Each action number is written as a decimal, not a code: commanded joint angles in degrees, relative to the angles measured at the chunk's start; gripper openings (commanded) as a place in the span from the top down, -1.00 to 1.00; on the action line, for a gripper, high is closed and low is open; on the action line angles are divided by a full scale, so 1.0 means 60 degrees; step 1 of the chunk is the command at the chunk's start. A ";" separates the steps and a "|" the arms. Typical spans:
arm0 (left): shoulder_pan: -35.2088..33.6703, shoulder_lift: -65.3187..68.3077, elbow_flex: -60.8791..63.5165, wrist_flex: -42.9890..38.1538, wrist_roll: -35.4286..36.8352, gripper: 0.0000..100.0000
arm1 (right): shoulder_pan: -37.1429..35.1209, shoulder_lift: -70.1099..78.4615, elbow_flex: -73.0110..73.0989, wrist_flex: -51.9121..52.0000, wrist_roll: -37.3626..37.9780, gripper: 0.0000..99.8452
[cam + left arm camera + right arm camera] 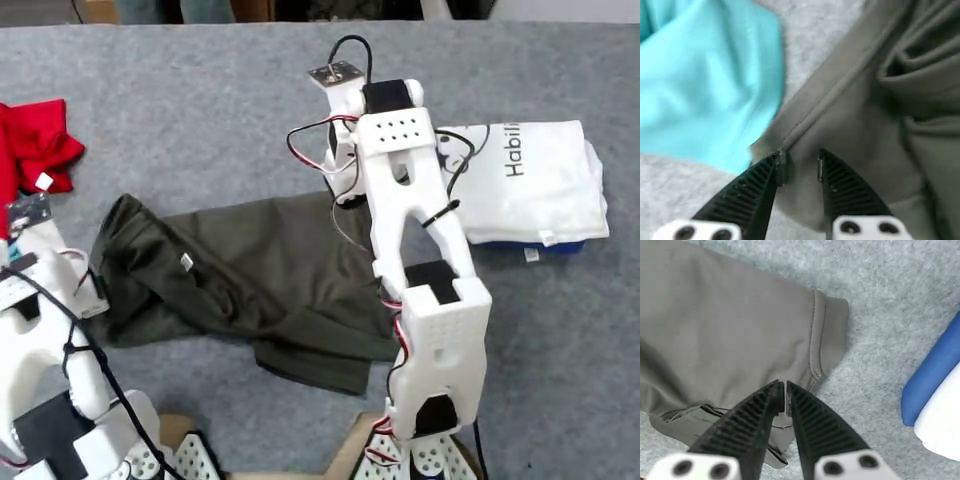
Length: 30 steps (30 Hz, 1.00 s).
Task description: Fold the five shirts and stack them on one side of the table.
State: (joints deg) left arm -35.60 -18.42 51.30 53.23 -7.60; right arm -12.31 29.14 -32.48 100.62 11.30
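An olive shirt (pixel 250 285) lies crumpled across the middle of the grey table (pixel 200 90). My right gripper (pixel 785 392) is at its far right corner, shut and empty above the cloth just inside the sleeve hem (pixel 815 350). At the shirt's left edge my left gripper (pixel 799 162) stands open, its fingers either side of a stitched hem of the olive shirt (pixel 850 110), next to a teal cloth (pixel 700 75). A folded white shirt (pixel 530 180) rests on a blue one (pixel 555 247) at the right side. A red shirt (pixel 35 145) lies bunched at the left edge.
The right arm (pixel 410 220) stretches from the near edge over the olive shirt's right part. The left arm (pixel 40 330) stands at the near left corner. In the right wrist view the blue shirt (pixel 935 375) and white shirt (pixel 945 425) lie a short way beyond the sleeve.
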 commanded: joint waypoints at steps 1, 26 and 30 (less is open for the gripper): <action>0.0799 -0.0059 -0.0286 -0.0117 0.0454 0.75 | -0.0059 -0.0066 -0.0037 0.0015 0.0044 0.96; 0.3524 0.5685 -0.8872 0.4117 0.2579 0.61 | 0.0542 -0.0066 -0.0037 -0.0015 0.0059 0.96; 0.3524 0.5626 -0.9062 0.4293 0.2549 0.93 | 0.0557 -0.0066 -0.0037 0.0000 0.0425 0.96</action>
State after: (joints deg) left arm -14.86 16.31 0.57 77.67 7.16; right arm -9.49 29.14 -32.48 100.62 12.00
